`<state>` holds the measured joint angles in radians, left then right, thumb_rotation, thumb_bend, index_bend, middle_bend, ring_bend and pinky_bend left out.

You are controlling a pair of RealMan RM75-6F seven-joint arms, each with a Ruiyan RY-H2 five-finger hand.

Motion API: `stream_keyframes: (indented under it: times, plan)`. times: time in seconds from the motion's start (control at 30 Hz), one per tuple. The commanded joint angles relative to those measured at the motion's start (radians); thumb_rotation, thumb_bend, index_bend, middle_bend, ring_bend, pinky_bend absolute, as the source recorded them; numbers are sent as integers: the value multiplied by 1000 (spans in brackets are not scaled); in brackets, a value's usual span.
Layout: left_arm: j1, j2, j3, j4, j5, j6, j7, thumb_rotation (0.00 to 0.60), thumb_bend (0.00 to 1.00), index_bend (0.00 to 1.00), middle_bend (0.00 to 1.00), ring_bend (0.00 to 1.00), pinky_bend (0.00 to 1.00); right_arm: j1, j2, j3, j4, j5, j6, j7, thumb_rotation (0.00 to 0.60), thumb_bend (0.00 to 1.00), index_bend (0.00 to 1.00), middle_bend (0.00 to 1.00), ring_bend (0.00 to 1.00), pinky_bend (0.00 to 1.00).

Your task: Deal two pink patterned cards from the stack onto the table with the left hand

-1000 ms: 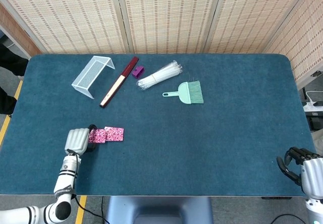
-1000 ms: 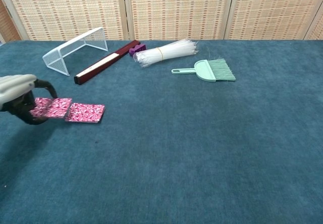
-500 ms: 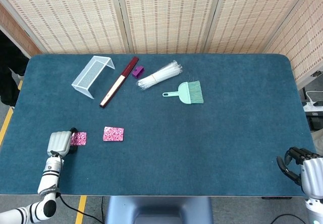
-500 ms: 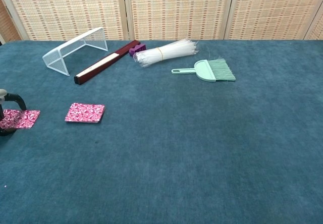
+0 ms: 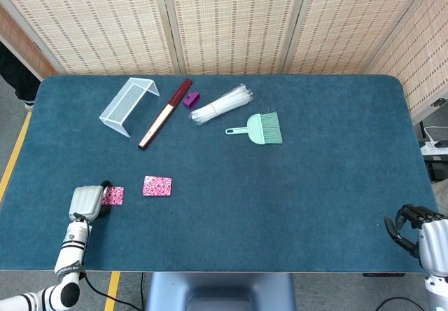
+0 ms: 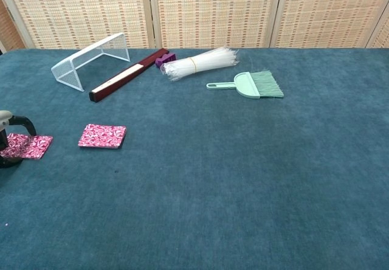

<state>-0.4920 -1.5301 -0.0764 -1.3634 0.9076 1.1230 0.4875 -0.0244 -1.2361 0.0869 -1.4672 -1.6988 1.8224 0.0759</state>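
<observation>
At the table's near-left edge, the white left hand (image 5: 87, 202) pinches one pink patterned card (image 5: 113, 196). Just right of it lies the pink patterned stack (image 5: 157, 185), apart from the card. Further back sit one white wire rack (image 5: 128, 106), one dark red flat bar (image 5: 165, 113), one clear tube bundle (image 5: 222, 104) and one mint hand brush (image 5: 258, 128). Open blue table felt (image 5: 315, 185) stretches rightward to the right hand (image 5: 418, 232), fingers curled in on nothing at the near-right corner.
</observation>
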Motion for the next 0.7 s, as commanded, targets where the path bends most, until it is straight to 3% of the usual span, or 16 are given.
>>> stream_keyframes:
  times: [0.03, 0.2, 0.43, 0.7]
  plan:
    - [3, 33, -12, -68, 11, 32, 37, 600, 348, 268, 1000, 1000, 1000, 0, 0, -1, 1, -2, 0, 1, 600, 226, 755, 699, 731, 914]
    - [-12, 44, -29, -110, -17, 26, 86, 600, 348, 242, 1000, 1000, 1000, -1, 1, -1, 1, -4, 4, 4, 600, 227, 755, 699, 731, 914]
    - [-29, 20, -42, -69, -85, -4, 130, 600, 346, 222, 1000, 1000, 1000, -3, 3, -1, 2, -4, 8, 12, 600, 226, 755, 699, 731, 914]
    - [-22, 40, -53, -150, -22, 29, 82, 600, 342, 205, 1000, 1000, 1000, -1, 1, -2, 1, -4, 1, 1, 600, 226, 755, 699, 731, 914]
